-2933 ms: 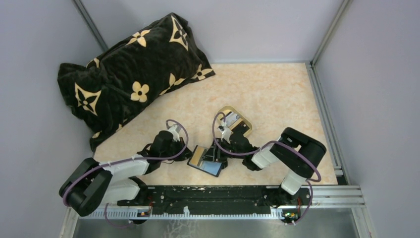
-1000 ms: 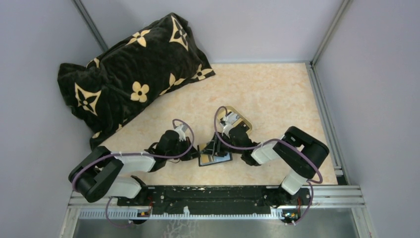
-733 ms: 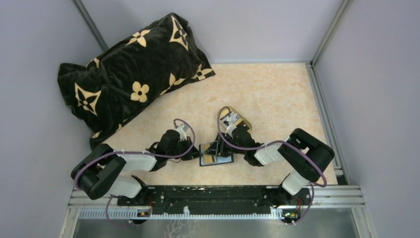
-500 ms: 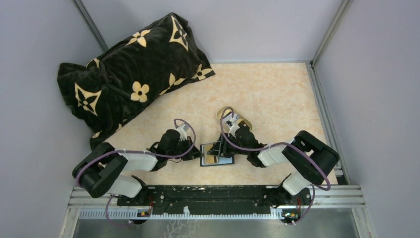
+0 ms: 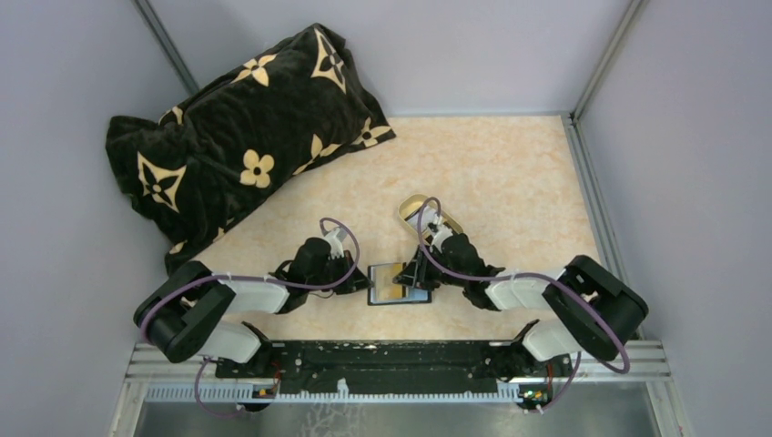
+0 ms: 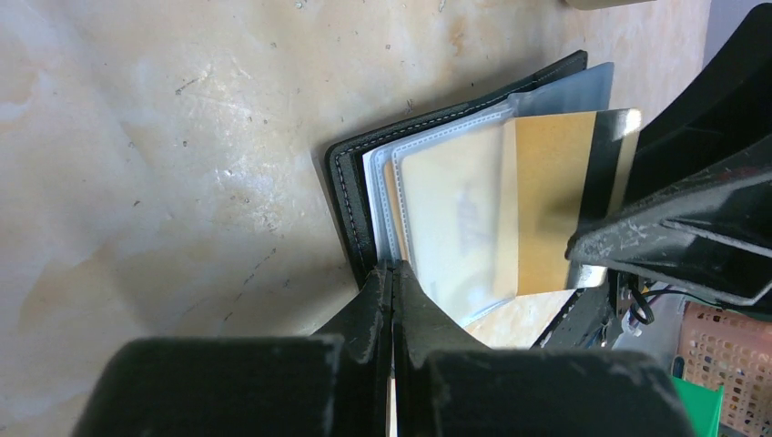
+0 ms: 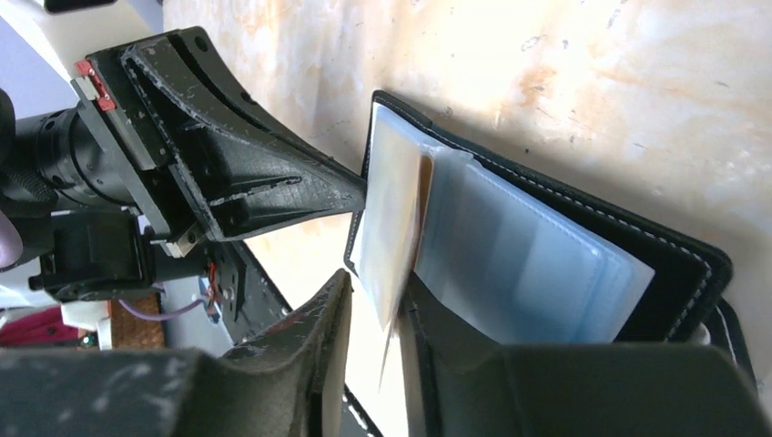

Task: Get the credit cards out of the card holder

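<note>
The black card holder [image 5: 398,284] lies open on the table between both grippers, its clear sleeves [image 7: 519,264] fanned out. An orange-yellow credit card [image 6: 546,200] sticks partway out of one sleeve; other cards stay hidden in the sleeves. My left gripper [image 6: 392,269] is shut on the card holder's [image 6: 350,182] near edge, and in the top view the left gripper [image 5: 360,282] sits at its left side. My right gripper [image 7: 378,291] straddles the protruding card's [image 7: 387,218] edge: one finger lies against it, the other stands a small gap off. In the top view the right gripper [image 5: 421,276] is at the holder's right.
A gold-rimmed oval tray [image 5: 417,206] lies just behind the right wrist. A big black flowered pillow [image 5: 237,137] fills the back left. Grey walls enclose the table, and a black rail [image 5: 391,360] runs along the near edge.
The right arm's elbow has swung out to the right and its gripper has shifted slightly right, its jaws narrowing around the card. The card holder turned square earlier. The left gripper has stayed put.
</note>
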Robot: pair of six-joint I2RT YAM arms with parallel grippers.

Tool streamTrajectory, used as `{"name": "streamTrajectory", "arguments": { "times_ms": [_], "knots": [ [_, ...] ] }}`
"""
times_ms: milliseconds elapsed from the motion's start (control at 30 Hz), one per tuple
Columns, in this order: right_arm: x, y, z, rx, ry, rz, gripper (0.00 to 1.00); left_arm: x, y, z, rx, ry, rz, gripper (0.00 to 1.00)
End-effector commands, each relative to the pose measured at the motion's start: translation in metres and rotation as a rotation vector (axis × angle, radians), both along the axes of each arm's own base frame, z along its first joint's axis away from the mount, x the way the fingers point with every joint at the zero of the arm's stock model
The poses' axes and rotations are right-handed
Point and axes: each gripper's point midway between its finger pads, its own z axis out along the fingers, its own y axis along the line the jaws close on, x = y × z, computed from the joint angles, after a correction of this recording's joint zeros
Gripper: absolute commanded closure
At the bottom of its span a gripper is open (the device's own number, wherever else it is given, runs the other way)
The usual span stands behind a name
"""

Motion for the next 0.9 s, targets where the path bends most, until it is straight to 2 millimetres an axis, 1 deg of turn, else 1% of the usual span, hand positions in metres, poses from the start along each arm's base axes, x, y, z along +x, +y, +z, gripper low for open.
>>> {"name": "streamTrajectory", "arguments": {
  "times_ms": [0,67,133,200,233,267,300,333,400,467,533,600,667,767,867],
  "knots": [
    [0.009,-0.01,0.005,-0.045,-0.06,-0.039,0.8,-0.03,0.032,-0.047,0.172,0.143,0.006,1.0],
    [0.01,-0.014,0.001,-0.076,-0.055,-0.051,0.89,-0.03,0.032,-0.047,0.173,0.142,0.005,1.0],
    [0.011,-0.017,0.001,-0.093,-0.049,-0.061,0.91,-0.029,0.033,-0.045,0.175,0.137,0.007,1.0],
    [0.011,-0.018,0.003,-0.096,-0.052,-0.065,0.93,-0.027,0.033,-0.042,0.175,0.126,0.009,0.93],
    [0.011,-0.019,0.006,-0.097,-0.057,-0.07,0.95,-0.026,0.033,-0.041,0.175,0.122,0.011,0.89],
    [0.012,-0.02,0.009,-0.099,-0.064,-0.073,1.0,-0.026,0.032,-0.038,0.17,0.115,0.012,0.85],
    [0.012,-0.022,0.011,-0.102,-0.068,-0.077,1.0,-0.025,0.032,-0.036,0.166,0.109,0.012,0.81],
    [0.013,-0.023,0.015,-0.102,-0.08,-0.078,1.0,-0.024,0.031,-0.032,0.161,0.1,0.01,0.76],
    [0.014,-0.024,0.025,-0.101,-0.099,-0.077,1.0,-0.021,0.028,-0.023,0.144,0.076,0.002,0.62],
    [0.014,-0.023,0.037,-0.082,-0.125,-0.068,1.0,-0.017,0.025,-0.014,0.138,0.047,-0.009,0.42],
    [0.012,-0.019,0.051,-0.037,-0.15,-0.044,1.0,-0.013,0.021,-0.002,0.121,0.006,-0.024,0.32],
    [0.007,-0.012,0.065,0.022,-0.173,-0.006,1.0,-0.011,0.014,0.016,0.064,-0.054,-0.048,0.3],
    [0.002,-0.006,0.076,0.08,-0.184,0.027,1.0,-0.014,0.004,0.039,-0.017,-0.114,-0.099,0.31],
    [-0.003,0.001,0.093,0.169,-0.213,0.059,1.0,-0.022,-0.008,0.068,-0.129,-0.179,-0.179,0.35],
    [-0.005,0.005,0.104,0.214,-0.233,0.08,1.0,-0.033,-0.017,0.092,-0.231,-0.243,-0.251,0.37]
  ]
}}
